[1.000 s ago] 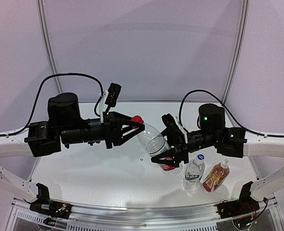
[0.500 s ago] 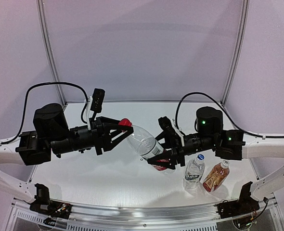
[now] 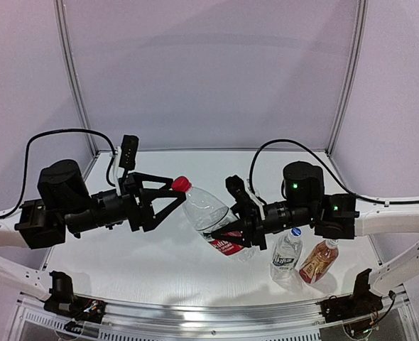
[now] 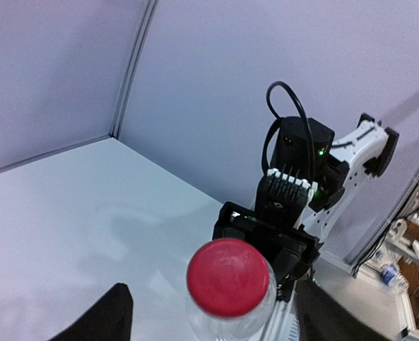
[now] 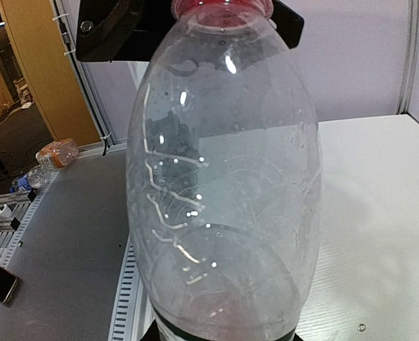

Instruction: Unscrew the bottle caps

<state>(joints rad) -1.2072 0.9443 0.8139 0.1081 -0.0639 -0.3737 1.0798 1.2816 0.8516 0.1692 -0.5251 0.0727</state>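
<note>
While the clear bottle hangs tilted above the bench, the overhead view shows its red cap pointing at the left claw, whose fingers stand spread to either side of the cap. The right claw is clamped on the bottle's labelled lower end and carries it alone. By the right arm, a blue-capped bottle and an amber bottle rest on the bench just beside each other, both with caps on

From the left wrist, the red cap sits in the middle of the picture, with the two dark fingertips low at the corners and open space between each and the cap, so nothing grips it

From the right wrist, the bottle fills the view. Its red rim is at the top, the left claw's black frame lies beyond it, and its base runs out of sight at the bottom edge

I'd say the first cap is the one in hand, and it looks seated on the neck. The next move calls for the left claw to close squarely on the cap and turn while the right one holds firm; the thin wall may buckle or slip under a twist
</note>
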